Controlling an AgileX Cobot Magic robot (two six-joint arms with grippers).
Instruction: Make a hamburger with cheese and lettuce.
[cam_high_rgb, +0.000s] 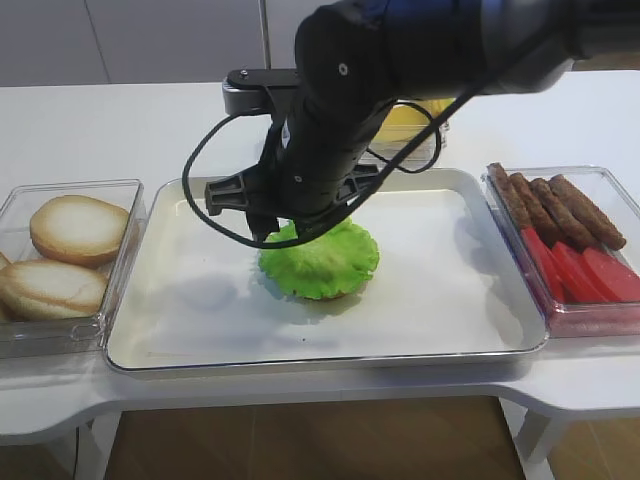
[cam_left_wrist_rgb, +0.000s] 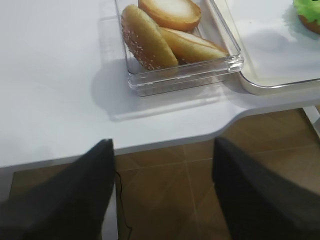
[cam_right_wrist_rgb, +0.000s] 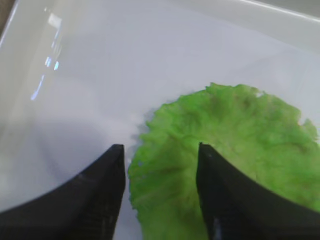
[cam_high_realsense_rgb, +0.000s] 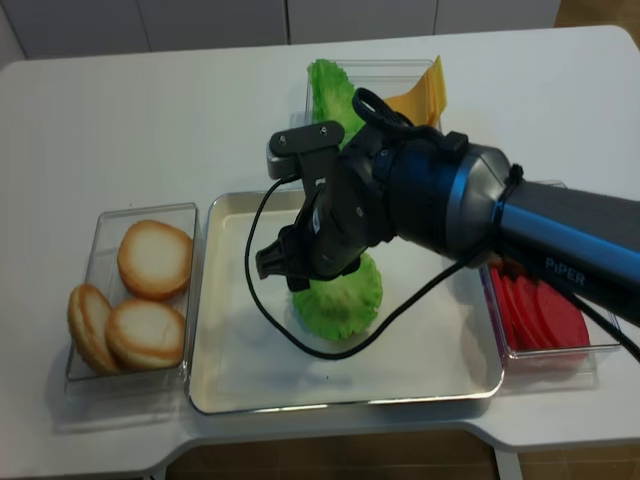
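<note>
Lettuce flat atop hamburger, round, no long axis; right hand spread above; left hand spread.

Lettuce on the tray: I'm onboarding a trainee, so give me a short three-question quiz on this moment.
1. True or false: the lettuce leaf lies on the metal tray.
2. Is the right gripper (a) open over the leaf or (b) shut on cheese?
3. Which food fills the clear box left of the tray?

Key: 1 true; 2 a; 3 bun halves.
</note>
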